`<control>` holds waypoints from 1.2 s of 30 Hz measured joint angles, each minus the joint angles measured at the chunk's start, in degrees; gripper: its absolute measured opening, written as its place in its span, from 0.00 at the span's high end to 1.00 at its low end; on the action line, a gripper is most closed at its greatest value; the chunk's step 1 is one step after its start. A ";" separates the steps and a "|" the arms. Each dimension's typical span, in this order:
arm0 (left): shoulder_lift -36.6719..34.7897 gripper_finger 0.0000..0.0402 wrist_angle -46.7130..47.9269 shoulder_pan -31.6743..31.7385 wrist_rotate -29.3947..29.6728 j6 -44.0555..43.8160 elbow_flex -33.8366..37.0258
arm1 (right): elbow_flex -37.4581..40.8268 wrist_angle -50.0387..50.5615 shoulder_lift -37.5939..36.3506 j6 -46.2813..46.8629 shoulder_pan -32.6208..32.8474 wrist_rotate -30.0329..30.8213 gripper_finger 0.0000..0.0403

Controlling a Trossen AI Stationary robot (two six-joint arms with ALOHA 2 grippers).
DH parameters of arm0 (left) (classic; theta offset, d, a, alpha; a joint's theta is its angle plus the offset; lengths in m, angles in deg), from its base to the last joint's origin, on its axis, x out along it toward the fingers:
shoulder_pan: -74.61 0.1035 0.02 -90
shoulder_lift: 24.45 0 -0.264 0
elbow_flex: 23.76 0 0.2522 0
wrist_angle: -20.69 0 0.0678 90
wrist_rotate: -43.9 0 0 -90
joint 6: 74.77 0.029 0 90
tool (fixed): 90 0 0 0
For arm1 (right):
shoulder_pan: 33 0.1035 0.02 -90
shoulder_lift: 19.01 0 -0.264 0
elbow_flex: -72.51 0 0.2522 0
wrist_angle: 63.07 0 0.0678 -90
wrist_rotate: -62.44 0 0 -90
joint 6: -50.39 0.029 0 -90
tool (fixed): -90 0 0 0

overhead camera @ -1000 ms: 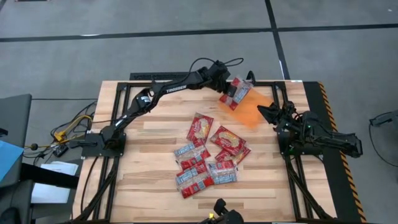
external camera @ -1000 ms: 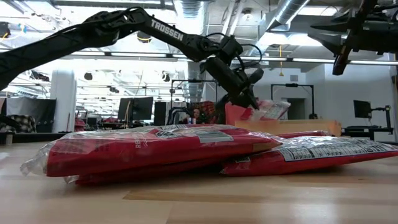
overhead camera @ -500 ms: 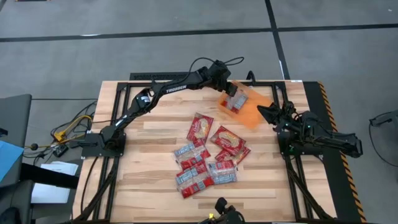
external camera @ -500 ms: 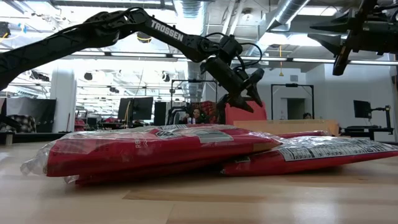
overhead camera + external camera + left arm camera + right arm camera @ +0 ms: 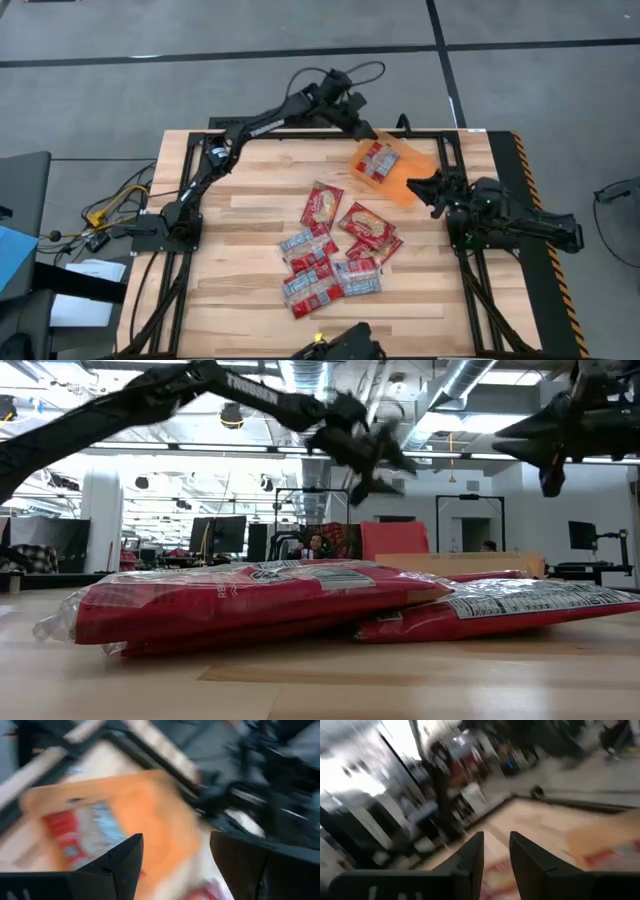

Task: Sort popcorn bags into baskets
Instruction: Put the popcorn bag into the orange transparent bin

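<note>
While raised above the frame's upper middle, left gripper (image 5: 362,124) spread wide, holding nothing | right gripper (image 5: 418,183) at centre right, fingers narrowly apart, nothing held | one packet (image 5: 377,160) lying in orange basket (image 5: 405,178) | remaining popcorn bags (image 5: 335,250) heaped mid-table, overlapping | likely light, limp, slippery film; best pinched at an exposed edge.

Orange basket (image 5: 398,170) at table's upper centre-right, one popcorn bag (image 5: 376,160) flat inside; other red bags (image 5: 335,250) clustered mid-table.
</note>
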 joint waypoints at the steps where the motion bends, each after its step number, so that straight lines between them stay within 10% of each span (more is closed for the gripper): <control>1: -1.37 0.47 0.91 -0.02 -1.43 1.50 -0.01 | -2.08 3.89 1.13 -1.68 0.00 0.02 0.71; 14: -18.93 0.46 27.68 -1.78 0.58 17.73 -0.01 | -26.38 29.06 38.09 -9.79 1.94 -2.63 0.71; 25: -24.98 0.46 46.85 -6.24 8.46 21.73 0.00 | -28.92 25.51 60.31 -8.61 4.14 -17.37 0.64; 36: -24.96 0.46 52.61 -13.05 14.92 22.52 0.01 | -28.50 23.04 72.42 -11.36 5.60 -14.35 0.38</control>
